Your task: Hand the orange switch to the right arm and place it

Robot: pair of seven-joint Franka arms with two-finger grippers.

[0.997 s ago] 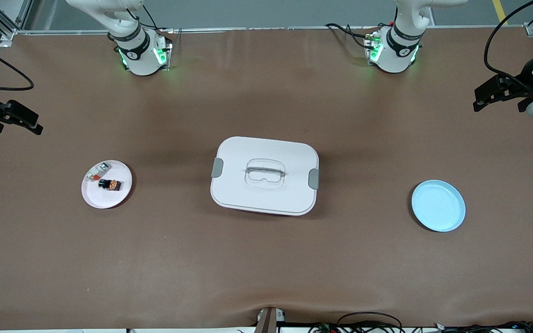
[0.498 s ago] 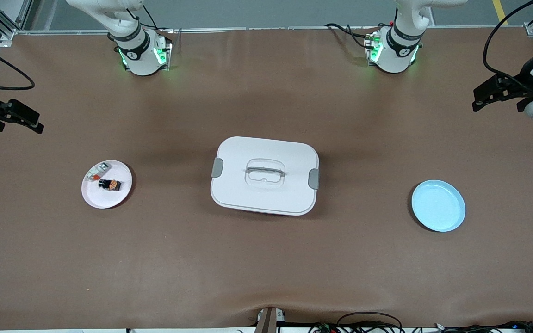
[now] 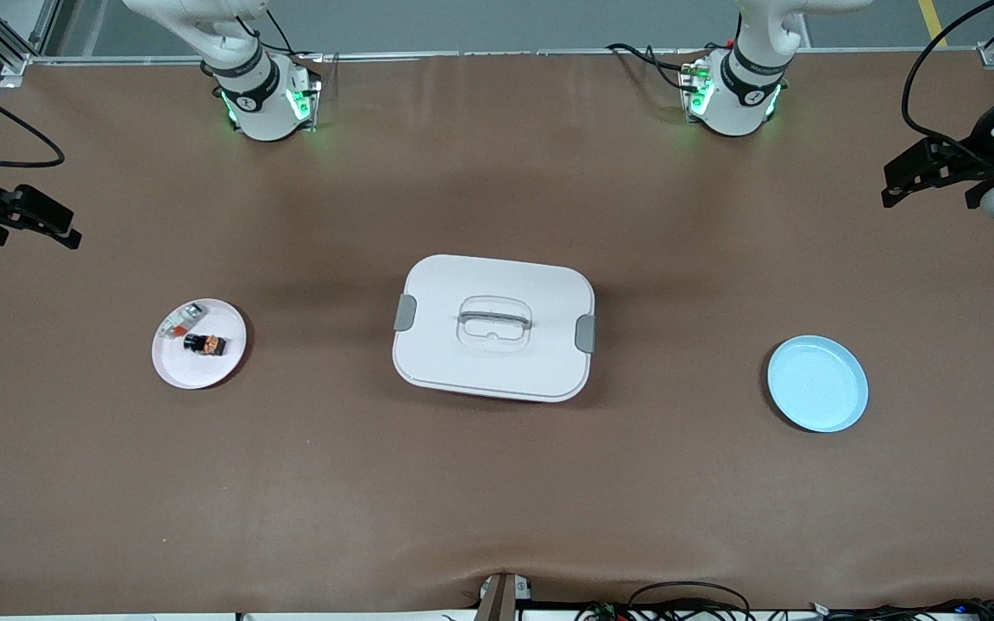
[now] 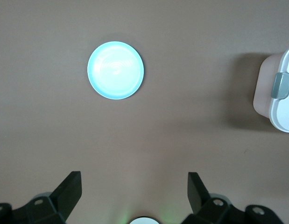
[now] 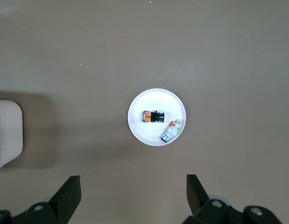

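the orange switch (image 3: 206,344) is found lying on its side on the white plate (image 3: 223,366), toward the right arm's end of the table, just beside a grey-white part with a red-orange tab (image 3: 181,320) that shares the plate. nothing has hold of it yet.

the right gripper (image 5: 131,192) is held high over the bare table mat near that plate, its fingers (image 5: 69,193) spread wide and empty — a stance that seems chosen so the wrist camera takes in the whole plate before any descent. the left gripper (image 4: 135,188) is likewise held high over the table's other end, fingers (image 4: 195,189) wide apart and gripping nothing, with the empty light-blue plate (image 4: 116,70) in its view — probably the place meant for the switch.

between the two plates the closed white lidded box (image 3: 493,326) is set, so any handover is judged to need carrying above it.
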